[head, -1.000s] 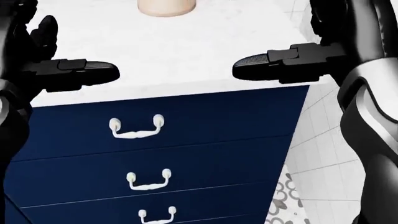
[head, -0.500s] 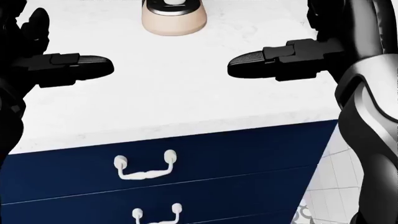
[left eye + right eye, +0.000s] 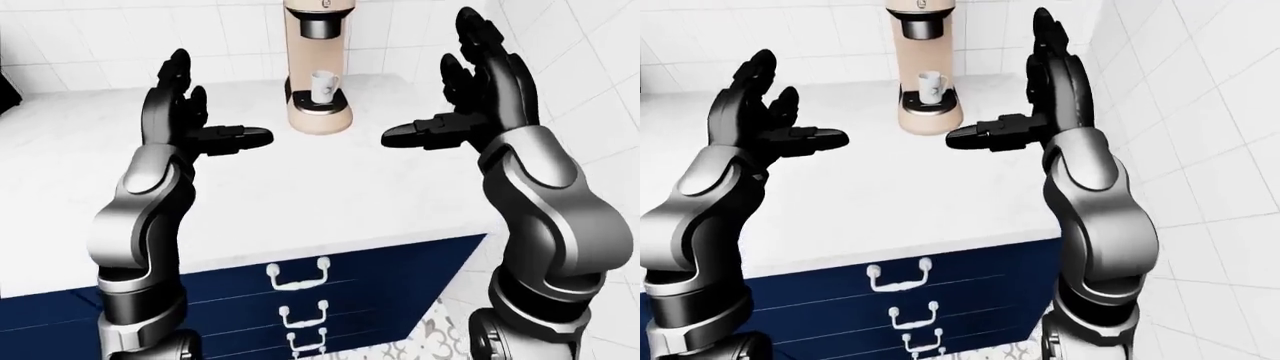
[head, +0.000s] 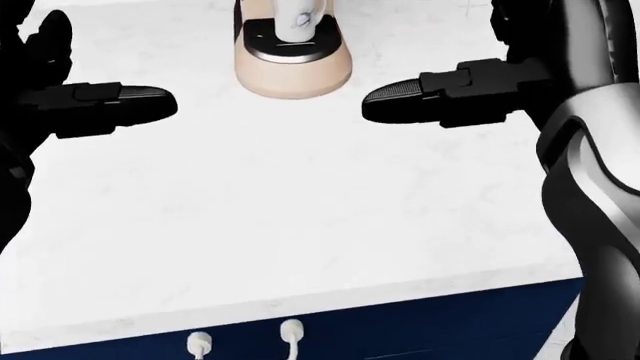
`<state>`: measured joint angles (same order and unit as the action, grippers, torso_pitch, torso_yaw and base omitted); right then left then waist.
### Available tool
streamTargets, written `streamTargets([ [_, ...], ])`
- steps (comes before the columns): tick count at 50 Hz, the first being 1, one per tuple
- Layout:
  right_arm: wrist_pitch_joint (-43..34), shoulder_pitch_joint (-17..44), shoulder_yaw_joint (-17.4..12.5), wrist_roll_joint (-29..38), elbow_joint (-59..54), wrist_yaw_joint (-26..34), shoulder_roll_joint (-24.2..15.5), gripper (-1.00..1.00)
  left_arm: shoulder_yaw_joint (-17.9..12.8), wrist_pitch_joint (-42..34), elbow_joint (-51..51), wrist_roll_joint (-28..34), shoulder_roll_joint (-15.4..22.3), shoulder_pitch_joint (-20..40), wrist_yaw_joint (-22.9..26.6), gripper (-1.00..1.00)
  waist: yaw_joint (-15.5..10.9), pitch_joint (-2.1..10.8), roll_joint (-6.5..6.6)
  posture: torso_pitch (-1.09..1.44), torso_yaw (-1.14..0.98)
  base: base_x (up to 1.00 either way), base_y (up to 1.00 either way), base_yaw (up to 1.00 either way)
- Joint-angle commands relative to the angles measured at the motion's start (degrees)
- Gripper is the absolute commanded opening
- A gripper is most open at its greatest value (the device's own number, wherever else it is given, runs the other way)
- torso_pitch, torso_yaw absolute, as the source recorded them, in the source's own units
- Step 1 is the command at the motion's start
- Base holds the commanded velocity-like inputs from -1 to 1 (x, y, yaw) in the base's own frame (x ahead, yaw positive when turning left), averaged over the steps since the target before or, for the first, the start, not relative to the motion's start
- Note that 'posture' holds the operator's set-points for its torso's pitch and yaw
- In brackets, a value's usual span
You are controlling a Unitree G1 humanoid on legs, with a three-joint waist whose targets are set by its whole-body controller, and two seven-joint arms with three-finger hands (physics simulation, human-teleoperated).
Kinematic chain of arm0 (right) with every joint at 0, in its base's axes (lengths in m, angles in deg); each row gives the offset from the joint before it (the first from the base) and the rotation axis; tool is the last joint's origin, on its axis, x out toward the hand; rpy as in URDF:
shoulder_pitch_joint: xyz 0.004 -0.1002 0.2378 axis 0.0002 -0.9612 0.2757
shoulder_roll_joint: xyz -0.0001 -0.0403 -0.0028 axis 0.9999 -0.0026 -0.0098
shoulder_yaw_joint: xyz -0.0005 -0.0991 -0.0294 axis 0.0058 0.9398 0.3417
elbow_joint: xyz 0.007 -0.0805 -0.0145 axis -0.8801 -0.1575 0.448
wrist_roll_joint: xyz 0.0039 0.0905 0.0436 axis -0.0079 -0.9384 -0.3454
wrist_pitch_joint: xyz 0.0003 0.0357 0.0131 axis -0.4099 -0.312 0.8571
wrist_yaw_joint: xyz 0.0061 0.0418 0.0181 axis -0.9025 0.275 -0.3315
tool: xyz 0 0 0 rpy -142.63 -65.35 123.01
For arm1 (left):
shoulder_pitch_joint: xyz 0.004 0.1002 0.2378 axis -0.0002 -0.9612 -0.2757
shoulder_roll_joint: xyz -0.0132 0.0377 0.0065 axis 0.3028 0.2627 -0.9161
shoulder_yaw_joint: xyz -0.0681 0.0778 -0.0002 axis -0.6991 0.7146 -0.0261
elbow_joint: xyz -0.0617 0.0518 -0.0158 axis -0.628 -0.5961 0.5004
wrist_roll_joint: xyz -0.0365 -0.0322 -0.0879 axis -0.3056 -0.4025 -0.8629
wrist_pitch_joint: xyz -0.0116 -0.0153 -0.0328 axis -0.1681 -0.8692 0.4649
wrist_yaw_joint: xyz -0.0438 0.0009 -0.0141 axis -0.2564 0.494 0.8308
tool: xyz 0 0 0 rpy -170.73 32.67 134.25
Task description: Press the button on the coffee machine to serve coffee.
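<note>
A beige coffee machine (image 3: 318, 71) with a black spout stands at the top middle of the left-eye view, against the tiled wall. A white cup (image 3: 323, 85) sits on its drip tray. Its base also shows at the top of the head view (image 4: 292, 64). No button is clear in these views. My left hand (image 3: 195, 112) is raised and open to the left of the machine. My right hand (image 3: 470, 94) is raised and open to its right. Both hands are empty and apart from the machine.
The machine stands on a white marble counter (image 3: 330, 187) over navy drawers with white handles (image 3: 298, 275). White tiled walls close the top and right of the eye views (image 3: 1200, 112). Patterned floor shows at the bottom (image 3: 440, 330).
The whole head view has shifted: the counter edge and drawers slid down, and the machine's base and cup came in at the top. Both hands kept their open pose.
</note>
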<state>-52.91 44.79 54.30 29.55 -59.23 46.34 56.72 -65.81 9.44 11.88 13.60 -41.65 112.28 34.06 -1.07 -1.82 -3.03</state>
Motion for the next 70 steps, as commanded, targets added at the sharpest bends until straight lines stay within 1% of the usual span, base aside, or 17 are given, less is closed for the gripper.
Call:
streamTargets([
  [1, 1.2, 1.05, -0.64, 0.34, 0.81, -0.26, -0.41, 1.0, -0.02, 1.34, 1.55, -0.18, 0.34, 1.5, 0.13, 1.0, -0.25, 1.76, -0.36, 0.0, 0.0, 0.22, 0.06, 0.0],
  [2, 1.32, 0.93, -0.56, 0.37, 0.81, -0.28, -0.37, 1.0, 0.01, 1.35, 1.52, -0.16, 0.35, 1.49, 0.14, 1.0, 0.56, 1.05, 0.77, 0.0, 0.0, 0.23, 0.07, 0.0],
  [4, 0.88, 1.07, -0.71, 0.31, 1.21, -0.36, -0.41, 1.0, -0.02, 1.7, 1.37, -0.1, 0.34, 1.3, 0.24, 1.0, 0.62, 0.76, -0.02, 0.0, 0.0, 0.23, 0.07, 0.0],
  [10, 0.85, 1.02, -0.83, 0.17, 1.29, -0.42, -0.5, 1.0, 0.1, 2.07, 1.06, 0.06, 0.24, 1.28, 0.3, 1.0, 1.28, 0.17, 2.96, 0.0, 0.0, 0.22, 0.07, 0.0],
  [12, 0.98, 0.98, -0.65, 0.32, 1.03, -0.49, -0.56, 1.0, 0.12, 2.08, 1.12, 0.07, 0.22, 1.23, 0.35, 1.0, 1.71, 0.2, 4.99, 0.0, 0.0, 0.2, 0.04, 0.0],
  [14, 0.98, 1.14, -0.66, 0.32, 0.78, -0.53, -0.52, 1.0, 0.08, 2.03, 1.05, 0.08, 0.25, 1.35, 0.33, 1.0, 1.85, 1.82, 8.98, 0.0, 0.0, 0.15, 0.02, 0.0],
  [15, 0.78, 1.25, -0.66, 0.31, 0.92, -0.56, -0.53, 1.0, 0.07, 1.99, 1.07, 0.05, 0.25, 1.37, 0.33, 1.0, 1.37, 1.22, 6.67, 0.0, 0.0, 0.12, 0.01, 0.0],
  [16, 0.83, 1.21, -0.67, 0.37, 0.89, -0.58, -0.55, 1.0, 0.07, 2.01, 1.08, 0.05, 0.26, 1.37, 0.35, 1.0, 1.69, 1.15, 7.99, 0.0, 0.0, 0.11, 0.0, 0.0],
  [24, 1.16, 1.0, -0.6, 0.43, 0.77, -0.43, -0.47, 1.0, 0.07, 2.08, 1.09, 0.05, 0.23, 1.32, 0.34, 1.0, 0.73, 1.37, 3.94, 0.0, 0.0, 0.08, 0.0, 0.0],
  [28, 1.16, 1.0, -0.64, 0.36, 0.88, -0.42, -0.39, 1.0, 0.07, 1.97, 1.27, 0.0, 0.2, 1.29, 0.28, 1.0, 0.22, 1.61, -0.72, 0.0, 0.0, 0.05, 0.0, 0.0],
  [29, 1.15, 1.01, -0.69, 0.34, 0.92, -0.47, -0.35, 1.0, 0.1, 1.78, 1.58, -0.03, 0.14, 1.19, 0.19, 1.0, 0.5, 1.27, 1.23, 0.0, 0.0, 0.05, 0.0, 0.0],
  [30, 0.98, 1.06, -0.73, 0.31, 1.06, -0.53, -0.35, 1.0, 0.04, 1.5, 1.85, -0.11, 0.16, 1.21, 0.12, 1.0, 0.33, 0.1, 1.4, 0.0, 0.0, 0.05, 0.0, 0.0],
  [31, 1.03, 1.06, -0.79, 0.26, 1.03, -0.54, -0.34, 1.0, 0.04, 1.54, 1.85, -0.12, 0.16, 1.2, 0.13, 1.0, 0.56, 1.1, 1.62, 0.0, 0.0, 0.05, 0.0, 0.0],
  [32, 1.17, 1.06, -0.77, 0.2, 0.94, -0.52, -0.31, 1.0, 0.01, 1.38, 1.95, -0.17, 0.18, 1.25, 0.08, 1.0, 0.46, -0.23, 2.3, 0.0, 0.0, 0.02, 0.0, 0.0],
  [36, 1.28, 1.16, -0.74, 0.17, 0.73, -0.72, -0.29, 1.0, 0.07, 1.53, 1.67, -0.13, 0.18, 1.37, 0.1, 1.0, 0.9, 0.03, 5.27, 0.0, 0.0, 0.0, 0.0, 0.0],
  [43, 2.0, 0.91, -0.58, 0.29, 0.17, -0.87, -0.34, 1.0, 0.27, 2.07, 1.29, 0.16, 0.17, 1.22, 0.33, 1.0, 0.83, 0.42, 3.43, 0.0, 0.0, 0.0, 0.0, 0.0],
  [70, 2.64, 0.45, -0.78, 0.69, -0.49, -0.61, -0.36, 1.0, 0.27, 1.81, 0.72, -0.87, -0.44, 1.12, -0.17, 1.0, 0.3, 2.34, 3.34, -0.05, 0.0, 0.0, 0.0, 0.0],
])
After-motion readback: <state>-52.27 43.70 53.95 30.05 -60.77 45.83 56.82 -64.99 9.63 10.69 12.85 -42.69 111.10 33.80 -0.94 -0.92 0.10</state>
